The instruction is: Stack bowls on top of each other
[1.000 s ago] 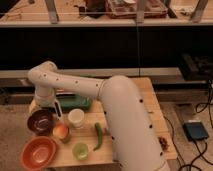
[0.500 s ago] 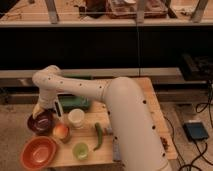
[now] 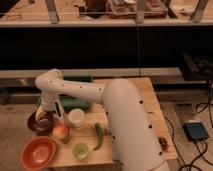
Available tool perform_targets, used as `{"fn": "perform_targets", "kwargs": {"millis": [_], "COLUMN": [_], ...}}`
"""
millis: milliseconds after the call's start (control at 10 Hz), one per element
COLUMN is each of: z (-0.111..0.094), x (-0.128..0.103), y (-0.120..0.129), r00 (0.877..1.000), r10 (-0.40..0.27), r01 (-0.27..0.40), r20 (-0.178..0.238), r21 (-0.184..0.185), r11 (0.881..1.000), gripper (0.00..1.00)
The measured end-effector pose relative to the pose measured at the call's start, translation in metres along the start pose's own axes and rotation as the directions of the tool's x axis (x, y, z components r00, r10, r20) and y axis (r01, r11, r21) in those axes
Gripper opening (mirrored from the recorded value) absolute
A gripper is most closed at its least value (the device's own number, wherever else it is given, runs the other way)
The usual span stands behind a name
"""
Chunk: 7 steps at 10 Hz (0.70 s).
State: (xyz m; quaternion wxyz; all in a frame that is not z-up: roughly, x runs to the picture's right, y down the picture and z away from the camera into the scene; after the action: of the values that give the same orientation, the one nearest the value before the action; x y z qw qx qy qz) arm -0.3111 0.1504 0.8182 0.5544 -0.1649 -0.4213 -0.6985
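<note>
Camera view: The robot's white arm [image 3: 120, 115] reaches across a wooden table [image 3: 145, 100] and bends down at the far left corner. There the gripper [image 3: 44, 118] sits low over the dark maroon bowl [image 3: 34, 126], at or inside its rim. Whether it is apart, together or clamped on the rim cannot be told from here. The wider orange-red bowl [image 3: 38, 152] lies just in front of the maroon one, at the near left edge of the table, apparently empty.

The risks are mostly those of a crowded corner. A round peach-coloured fruit [image 3: 61, 131] rests just beside the maroon bowl, and a white cup [image 3: 76, 118] stands close behind it. A sideways swing with the bowl could knock either over. A pinch on one glossy rim is a thin hold, and the bowl may tilt or slip out during the lift. Both bowls also sit near the table's edge, so a nudge or a crooked release could send one to the floor. A small green cup [image 3: 80, 150] and a green pepper [image 3: 98, 136] lie further right, clear of the likely path.
</note>
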Motion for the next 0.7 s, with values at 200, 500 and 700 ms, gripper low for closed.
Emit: {"fn": "perform_targets", "kwargs": {"millis": [200, 500, 700], "z": [0.008, 0.016, 0.017], "x": [0.0, 0.0, 0.001], "y": [0.002, 0.005, 0.002], "r00": [1.0, 1.0, 0.999], "r10": [0.006, 0.008, 0.008], "r01": [-0.006, -0.008, -0.009], "r20": [0.013, 0.024, 0.031], "r21": [0.0, -0.006, 0.006], "r11": [1.0, 1.0, 1.0], "gripper": [0.8, 0.6, 0.37]}}
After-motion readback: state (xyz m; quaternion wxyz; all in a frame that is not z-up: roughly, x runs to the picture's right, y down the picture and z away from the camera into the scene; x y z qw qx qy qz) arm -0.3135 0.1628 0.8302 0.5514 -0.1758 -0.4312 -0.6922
